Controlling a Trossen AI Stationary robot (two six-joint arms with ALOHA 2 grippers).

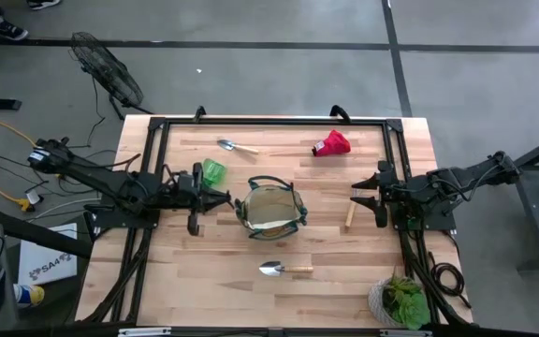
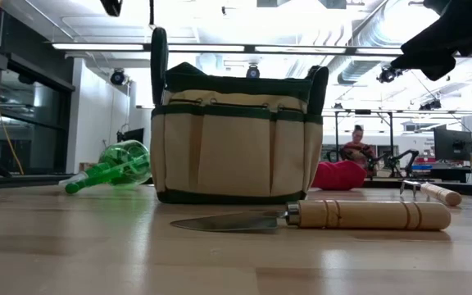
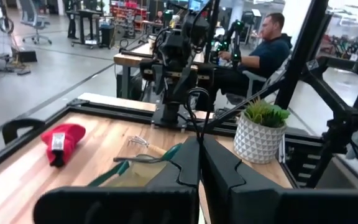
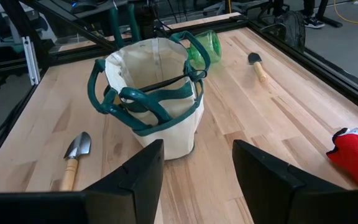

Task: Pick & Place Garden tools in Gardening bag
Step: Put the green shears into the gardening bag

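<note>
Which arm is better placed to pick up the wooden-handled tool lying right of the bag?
Right. Its open tool sits beside the wooden-handled tool, while the shut left tool is across the bag.

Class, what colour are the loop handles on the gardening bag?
Dark green handles, clearest in the right wrist view.

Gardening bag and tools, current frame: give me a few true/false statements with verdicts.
1. The gardening bag stands upright near the table's middle. True.
2. A trowel lies inside the bag. False: it lies on the table beside the bag, on the side toward the potted plant.
3. The right gripper is open, holding nothing. True.
4. The left gripper is open. False: its fingers are shut together.
5. The red piece is next to the green bottle. False: they lie on opposite sides of the bag.
</note>
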